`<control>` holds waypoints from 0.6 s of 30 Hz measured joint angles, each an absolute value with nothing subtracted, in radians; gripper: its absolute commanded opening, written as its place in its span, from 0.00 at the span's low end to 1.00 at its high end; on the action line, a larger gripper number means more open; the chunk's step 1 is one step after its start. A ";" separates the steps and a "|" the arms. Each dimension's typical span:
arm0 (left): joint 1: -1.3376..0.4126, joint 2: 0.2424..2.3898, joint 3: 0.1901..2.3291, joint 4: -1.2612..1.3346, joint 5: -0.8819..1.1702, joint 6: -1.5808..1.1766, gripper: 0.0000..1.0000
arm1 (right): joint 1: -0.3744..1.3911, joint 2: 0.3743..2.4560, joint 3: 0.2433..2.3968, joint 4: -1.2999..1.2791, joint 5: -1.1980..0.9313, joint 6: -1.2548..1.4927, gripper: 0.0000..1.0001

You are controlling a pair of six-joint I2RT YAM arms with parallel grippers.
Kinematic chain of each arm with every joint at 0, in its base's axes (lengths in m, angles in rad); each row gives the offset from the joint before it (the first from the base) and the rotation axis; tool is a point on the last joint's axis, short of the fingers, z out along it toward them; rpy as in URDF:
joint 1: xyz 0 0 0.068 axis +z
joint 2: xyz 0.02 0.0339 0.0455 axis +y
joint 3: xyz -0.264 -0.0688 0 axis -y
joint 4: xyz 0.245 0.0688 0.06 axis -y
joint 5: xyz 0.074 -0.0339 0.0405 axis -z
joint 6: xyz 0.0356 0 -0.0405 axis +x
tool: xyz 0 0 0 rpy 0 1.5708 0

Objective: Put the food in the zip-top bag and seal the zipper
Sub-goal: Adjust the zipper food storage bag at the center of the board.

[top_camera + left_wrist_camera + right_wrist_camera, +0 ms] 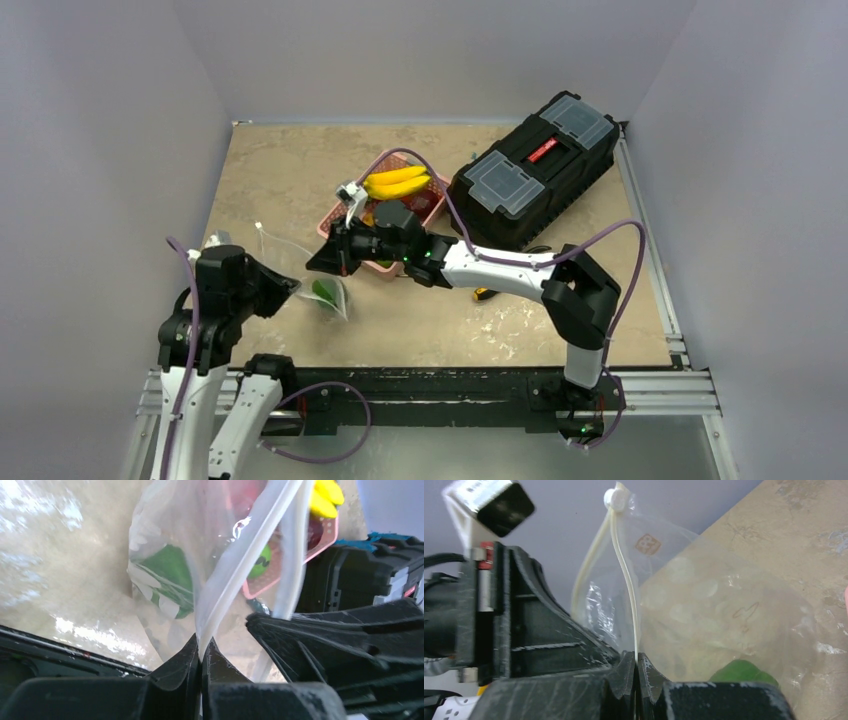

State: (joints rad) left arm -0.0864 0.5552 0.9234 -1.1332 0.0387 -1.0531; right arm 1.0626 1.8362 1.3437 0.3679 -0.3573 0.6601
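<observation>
Prepping the bag mouth
Pinched shut on zipper [240,565]: left gripper [201,652], right gripper [637,662]; bag [300,262] at 8 o'clock of basket [432,205]. Next, probably: free one gripper to regrip the mouth and seal it.

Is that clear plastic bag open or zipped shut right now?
Open: the zip-top bag has its zipper strips apart, pinched by left gripper and right gripper.

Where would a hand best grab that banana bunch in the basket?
Around the middle of the bananas, coming straight down from above. The bunch lies uppermost in the basket, its long curve running left to right in the top view, so the grip should span its narrow width.
</observation>
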 measured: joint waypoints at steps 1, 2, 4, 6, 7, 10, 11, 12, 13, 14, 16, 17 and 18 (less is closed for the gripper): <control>-0.086 0.556 0.949 -1.145 0.017 -1.025 0.00 | 1.063 1.842 1.349 0.369 -0.358 0.661 0.00; -0.086 0.554 0.977 -1.154 -0.005 -0.998 0.00 | 1.063 1.848 1.356 0.371 -0.358 0.662 0.00; -0.086 0.528 1.032 -1.167 -0.045 -0.944 0.00 | 1.064 1.859 1.366 0.379 -0.361 0.665 0.00; -0.086 0.490 1.069 -1.178 -0.082 -0.904 0.00 | 1.065 1.866 1.372 0.383 -0.365 0.670 0.00; -0.086 0.471 1.082 -1.187 -0.098 -0.893 0.00 | 1.065 1.868 1.374 0.386 -0.370 0.673 0.00; -0.086 0.447 1.097 -1.212 -0.135 -0.860 0.00 | 1.065 1.887 1.385 0.397 -0.389 0.682 0.00; -0.086 0.455 1.090 -1.217 -0.133 -0.852 0.00 | 1.065 1.897 1.392 0.396 -0.390 0.683 0.02; -0.086 0.469 1.077 -1.218 -0.126 -0.846 0.00 | 1.065 1.914 1.404 0.389 -0.390 0.683 0.07; -0.086 0.487 1.060 -1.215 -0.114 -0.843 0.00 | 1.066 1.926 1.411 0.381 -0.390 0.682 0.13; -0.086 0.509 1.039 -1.210 -0.098 -0.841 0.00 | 1.066 1.940 1.420 0.365 -0.388 0.678 0.17; -0.086 0.557 0.994 -1.198 -0.066 -0.836 0.00 | 1.066 1.959 1.427 0.320 -0.380 0.665 0.25; -0.086 0.582 0.971 -1.188 -0.049 -0.833 0.00 | 1.066 1.964 1.431 0.287 -0.375 0.651 0.29; -0.086 0.603 0.954 -1.180 -0.032 -0.828 0.00 | 1.066 1.966 1.435 0.258 -0.371 0.640 0.35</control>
